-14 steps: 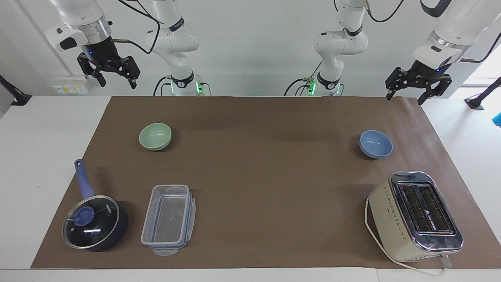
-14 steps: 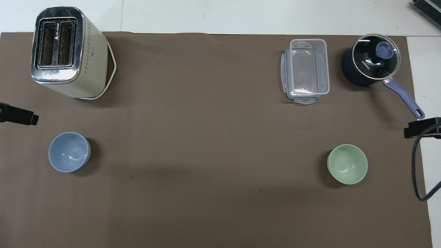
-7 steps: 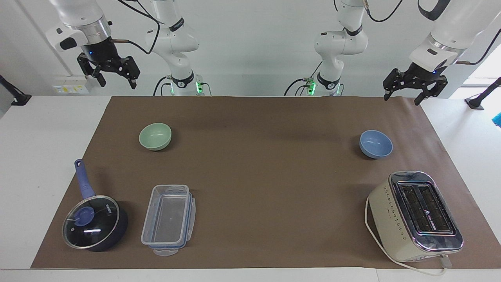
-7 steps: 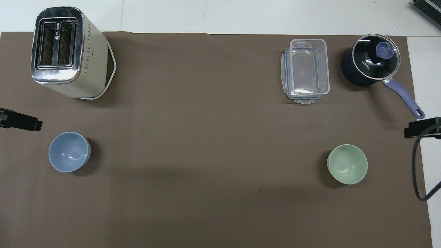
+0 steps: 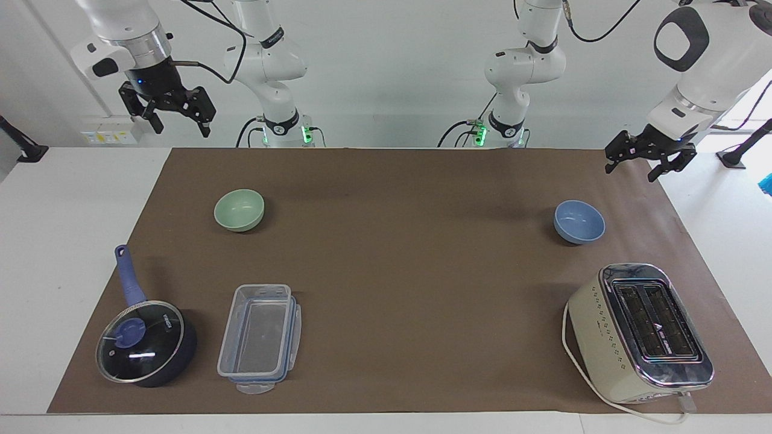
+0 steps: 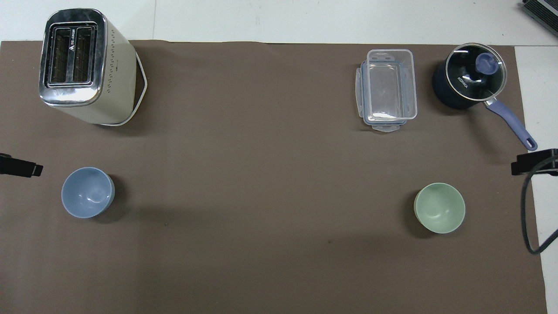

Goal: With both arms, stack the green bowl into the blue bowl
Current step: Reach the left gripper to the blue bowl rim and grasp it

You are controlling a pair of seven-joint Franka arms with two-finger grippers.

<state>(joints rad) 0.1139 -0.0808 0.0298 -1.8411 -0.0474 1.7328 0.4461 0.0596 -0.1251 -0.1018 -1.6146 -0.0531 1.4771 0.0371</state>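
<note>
**Left arm drops toward blue bowl; nothing gripped yet**

Since a sec ago the left gripper (image 5: 650,161) has swung lower and toward the robots' side of the table, still over the mat's edge. Right gripper (image 5: 169,111) hasn't budged, hanging high about midway between the table's front and back at its own end.

We read both sets of jaws as spread wide, both empty.

Green bowl (image 5: 239,210) sits upright on the mat at the right arm's end; blue bowl (image 5: 579,222) upright at the left arm's end, well apart. Bowls are round, so no axis to align.

Key relation, we'd say: each bowl lies below its own gripper and nearer the robots, so right arm is nearer green, left nearer blue.
</note>
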